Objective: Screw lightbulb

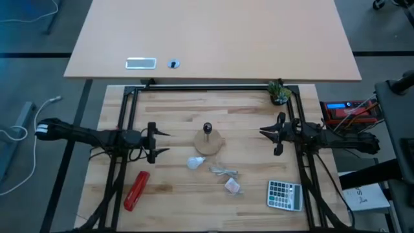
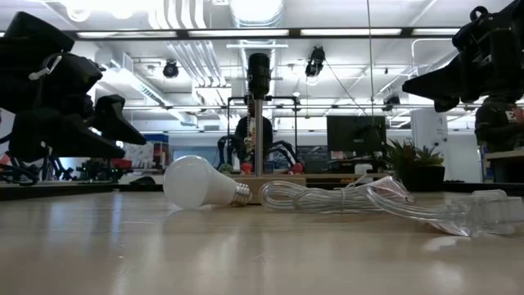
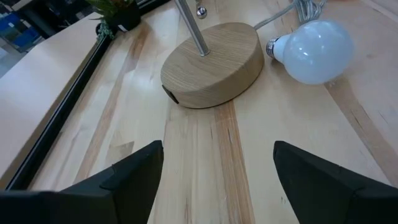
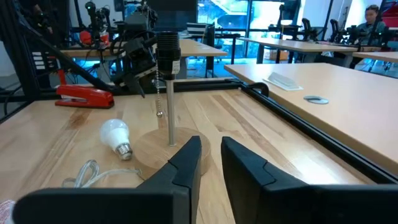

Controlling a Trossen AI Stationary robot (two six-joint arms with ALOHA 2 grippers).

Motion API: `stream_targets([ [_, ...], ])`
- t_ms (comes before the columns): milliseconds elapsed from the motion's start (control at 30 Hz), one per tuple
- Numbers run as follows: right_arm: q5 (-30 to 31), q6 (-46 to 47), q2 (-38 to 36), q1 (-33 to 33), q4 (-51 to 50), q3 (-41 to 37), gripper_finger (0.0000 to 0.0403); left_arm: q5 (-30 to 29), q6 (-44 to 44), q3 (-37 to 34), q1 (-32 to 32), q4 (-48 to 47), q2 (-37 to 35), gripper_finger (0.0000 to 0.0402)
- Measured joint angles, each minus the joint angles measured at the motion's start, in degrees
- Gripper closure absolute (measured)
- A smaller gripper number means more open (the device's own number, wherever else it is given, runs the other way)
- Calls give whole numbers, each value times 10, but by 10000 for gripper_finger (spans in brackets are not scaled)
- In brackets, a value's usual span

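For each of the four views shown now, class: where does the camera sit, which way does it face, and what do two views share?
High: overhead, looking down; both arms, left gripper, right gripper.
Low: table-top height, level; lightbulb lying down.
Left wrist: behind open fingers, facing wooden base.
Right wrist: facing lamp socket.
Shared: the lightbulb, in all four.

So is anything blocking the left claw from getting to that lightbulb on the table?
Nothing visible does. The left gripper, fingers open, hovers over bare wood, and the lightbulb lies on its side just beyond, beside the wooden lamp base. The clear cord lies on the bulb's far side.
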Motion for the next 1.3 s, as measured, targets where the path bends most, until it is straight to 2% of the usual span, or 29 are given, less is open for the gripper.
stream_targets([
  [533, 0, -2, 0, 0, 1, 0, 321, -18, 4, 0, 1, 0, 0, 106],
  [633, 0, -36, 0, 0, 23, 0, 321, -18, 4, 0, 0, 5, 0, 106],
  [767, 1, 3, 0, 0, 71, 0, 331, -18, -42, 0, 0, 94, 0, 106],
  [900, 0, 58, 0, 0, 104, 0, 343, -18, -166, 0, 0, 233, 0, 106],
  [1000, 0, 85, 0, 0, 109, 2, 352, -18, -228, 0, 0, 317, 0, 106],
  [1100, -1, 90, 0, 0, 106, 10, 358, -18, -236, 0, 0, 383, 0, 106],
  [1200, -5, 91, 0, 0, 106, 28, 362, -13, -251, 0, 0, 407, 0, 106],
  [1300, -23, 86, 14, 0, 110, 56, 364, 26, -254, 0, 0, 407, 1, 106],
])
